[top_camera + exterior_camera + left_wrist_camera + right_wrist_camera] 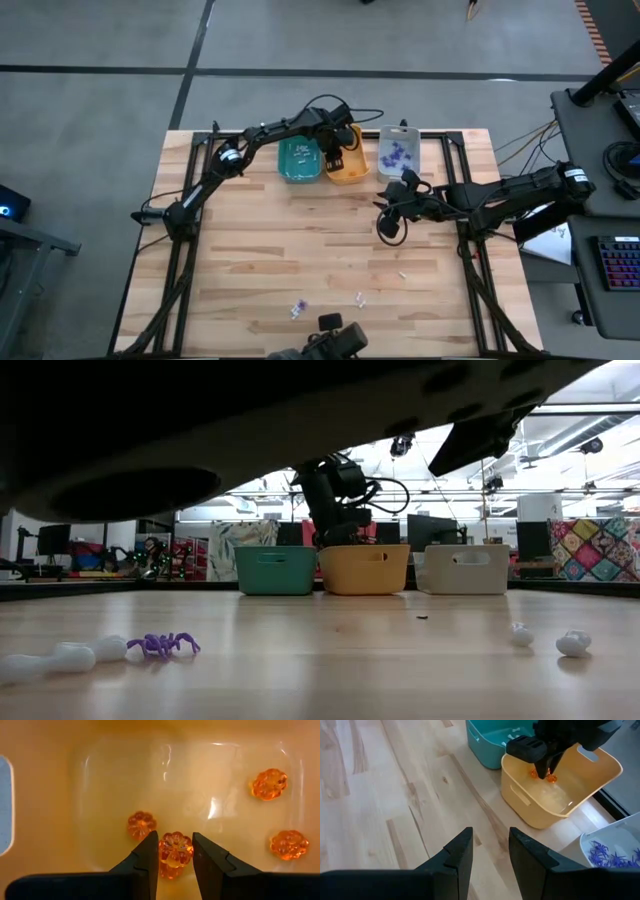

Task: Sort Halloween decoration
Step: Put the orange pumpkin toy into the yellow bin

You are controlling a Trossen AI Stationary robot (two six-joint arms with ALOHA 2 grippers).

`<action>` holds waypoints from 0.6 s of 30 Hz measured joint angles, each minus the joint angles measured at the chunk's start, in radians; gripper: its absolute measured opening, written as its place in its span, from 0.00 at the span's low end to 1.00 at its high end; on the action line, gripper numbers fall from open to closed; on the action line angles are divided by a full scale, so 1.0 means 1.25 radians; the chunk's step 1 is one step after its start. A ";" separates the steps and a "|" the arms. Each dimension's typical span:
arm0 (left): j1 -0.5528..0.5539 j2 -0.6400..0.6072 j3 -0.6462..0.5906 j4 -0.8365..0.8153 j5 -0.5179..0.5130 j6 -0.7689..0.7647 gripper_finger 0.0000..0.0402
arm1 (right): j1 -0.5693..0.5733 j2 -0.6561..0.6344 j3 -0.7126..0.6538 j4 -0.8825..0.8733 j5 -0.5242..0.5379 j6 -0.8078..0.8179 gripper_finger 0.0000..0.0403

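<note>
My left gripper [175, 857] reaches down into the orange bin [347, 166] and is partly open around a small orange pumpkin trinket [175, 849]. Four more orange pumpkins [269, 783] lie on the bin floor. My right gripper [490, 845] is open and holds nothing; it hovers over the table [390, 218] just near of the bins. The grey bin [398, 155] holds purple spiders [607, 852]. Loose on the near part of the table are a purple spider [165, 645] and white trinkets [573, 643]. My left gripper has the orange pumpkin between its two parted fingertips. The fingers come from above, pointing down into the orange bin. Whether the pumpkin is clear of the bin floor or rests on it, I cannot tell.
The teal bin [298, 160], the orange bin and the grey bin stand in a row at the table's far edge. White pieces [360, 298] and a purple one [298, 307] lie near the near edge. Bare wood [300, 240] spreads across the middle.
</note>
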 joint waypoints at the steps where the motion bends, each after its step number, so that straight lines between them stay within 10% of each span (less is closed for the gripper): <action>1: 0.000 0.000 0.000 0.000 0.000 0.000 0.18 | 0.000 0.000 0.000 0.000 0.000 0.000 0.29; 18: -0.016 -0.015 0.011 0.010 -0.002 0.013 0.40 | 0.000 0.000 0.000 0.000 0.000 0.000 0.29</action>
